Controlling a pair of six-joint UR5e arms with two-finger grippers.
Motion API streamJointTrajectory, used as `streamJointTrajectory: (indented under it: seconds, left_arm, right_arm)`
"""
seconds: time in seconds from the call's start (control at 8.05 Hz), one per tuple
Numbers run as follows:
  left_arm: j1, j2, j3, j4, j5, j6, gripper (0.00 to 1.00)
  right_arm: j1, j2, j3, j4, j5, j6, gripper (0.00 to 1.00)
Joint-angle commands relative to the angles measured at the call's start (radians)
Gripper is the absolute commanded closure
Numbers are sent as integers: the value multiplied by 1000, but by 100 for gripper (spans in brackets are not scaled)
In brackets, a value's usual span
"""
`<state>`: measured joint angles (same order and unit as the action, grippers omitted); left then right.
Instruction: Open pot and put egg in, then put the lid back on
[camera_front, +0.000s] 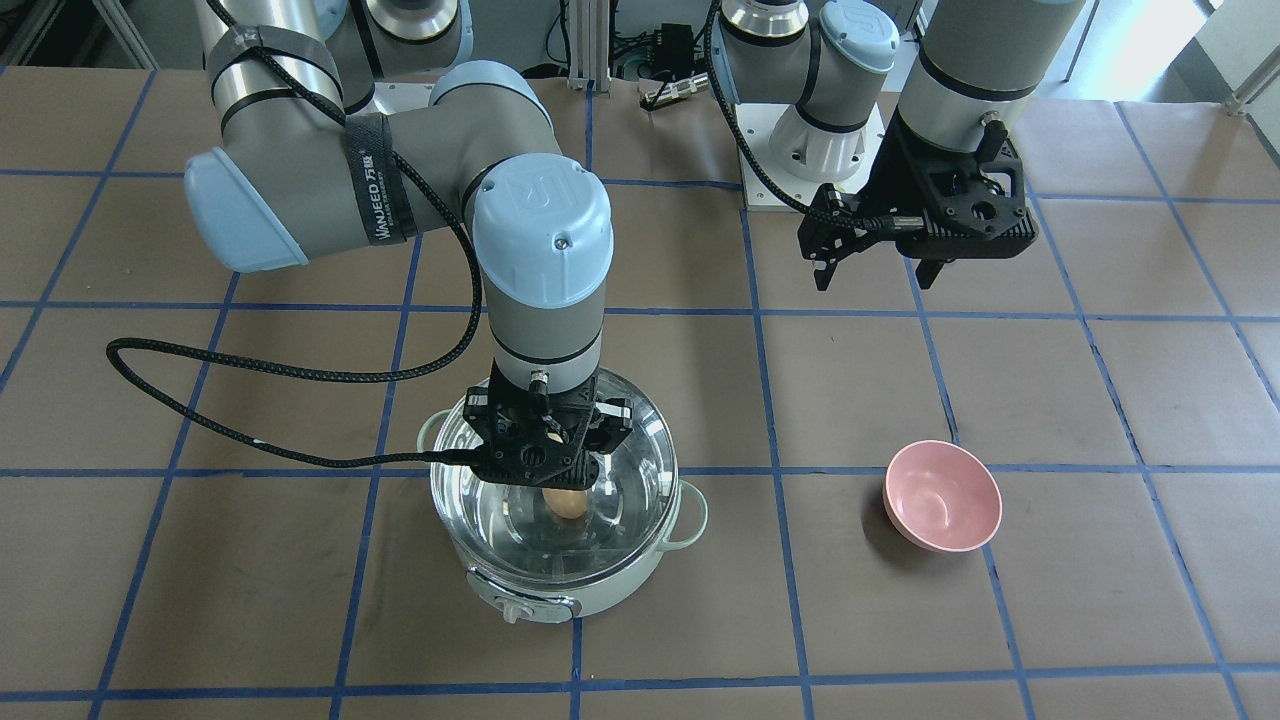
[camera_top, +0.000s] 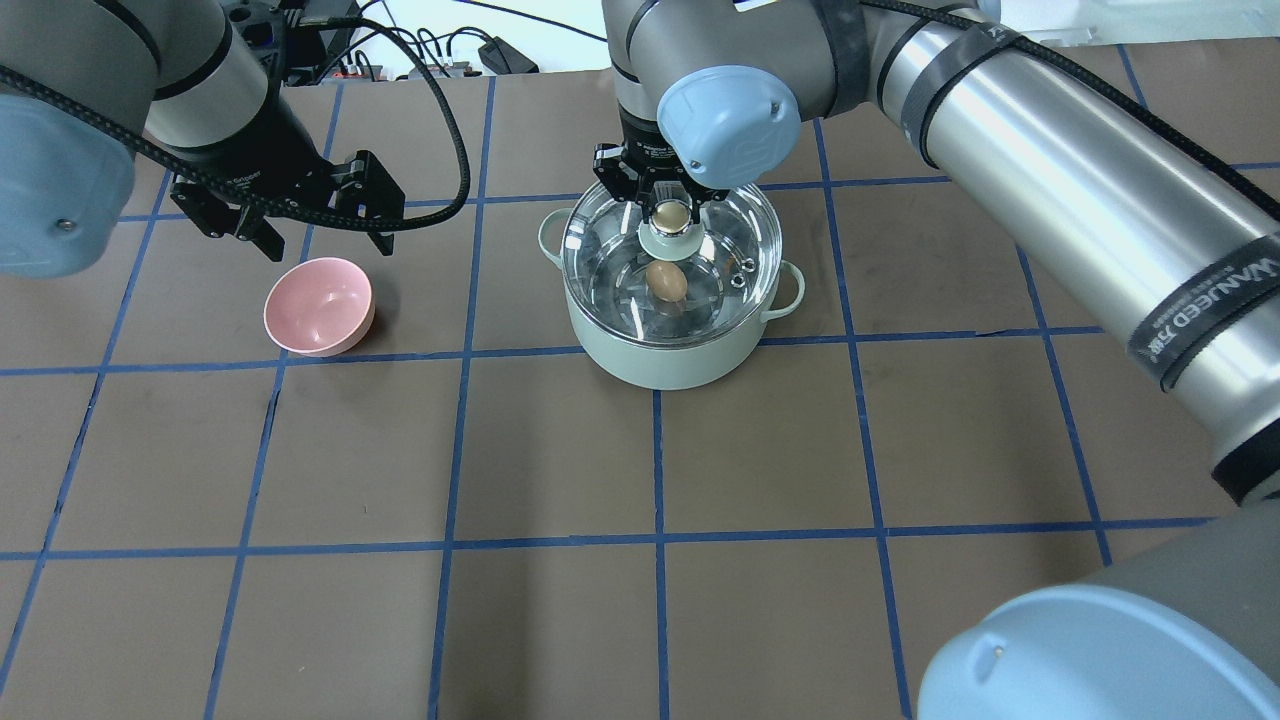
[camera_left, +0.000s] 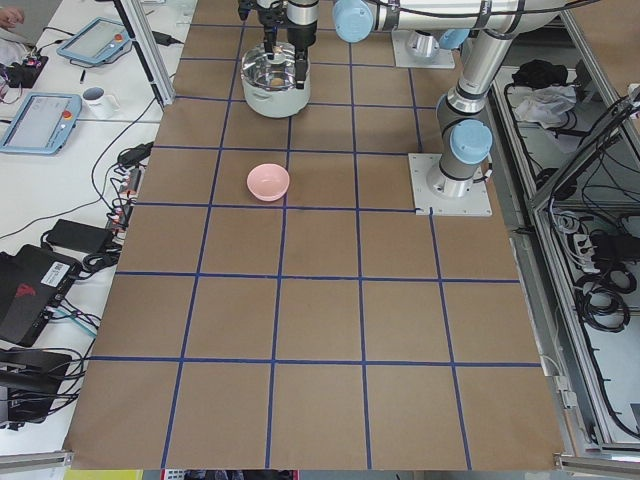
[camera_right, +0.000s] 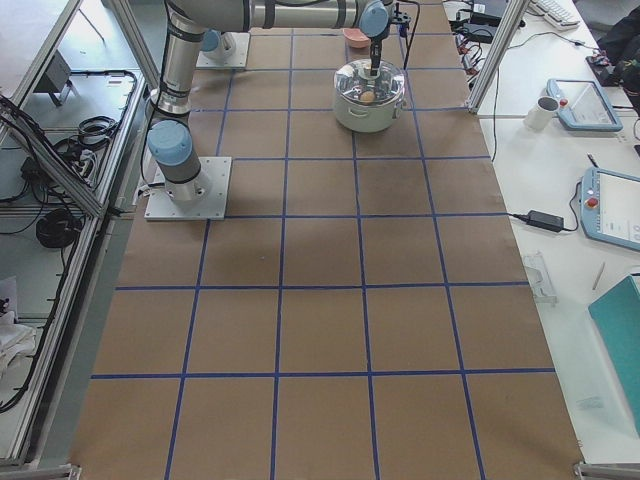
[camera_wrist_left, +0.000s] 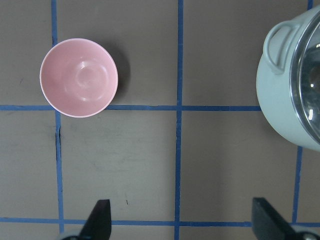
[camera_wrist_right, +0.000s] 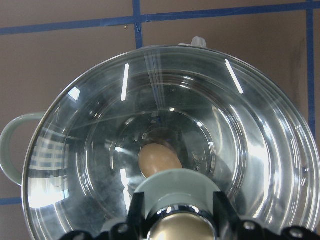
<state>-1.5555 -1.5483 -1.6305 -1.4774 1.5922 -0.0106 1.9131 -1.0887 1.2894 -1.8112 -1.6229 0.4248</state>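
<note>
Pinching the golden knob (camera_top: 672, 214) for centring, the right claw (camera_top: 672, 207) holds the lid (camera_top: 742, 236) on the pot (camera_top: 660, 355), with the egg (camera_top: 667, 281) inside. The left claw (camera_top: 326, 245) hangs spread near the pink bowl (camera_top: 320, 305), probably to stay clear.

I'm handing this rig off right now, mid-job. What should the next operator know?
Left gripper: open, empty, near the pink bowl.
Right gripper: shut on the lid at its knob, above the pot.
Egg: inside the pot, under the glass.
Done: egg in, lid back over the rim.
Left: check the lid sits flush, release, withdraw.
</note>
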Motion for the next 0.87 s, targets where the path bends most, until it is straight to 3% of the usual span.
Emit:
streamJointTrajectory:
  seconds: [0.0, 0.75]
  left_arm:
    - [2, 4, 0, -6, 11, -3, 0]
    - [20, 2, -2, -12, 21, 67, 0]
  right_arm:
    - [7, 3, 5, -3, 0, -1, 59]
    - [9, 7, 8, -31, -2, -44, 59]
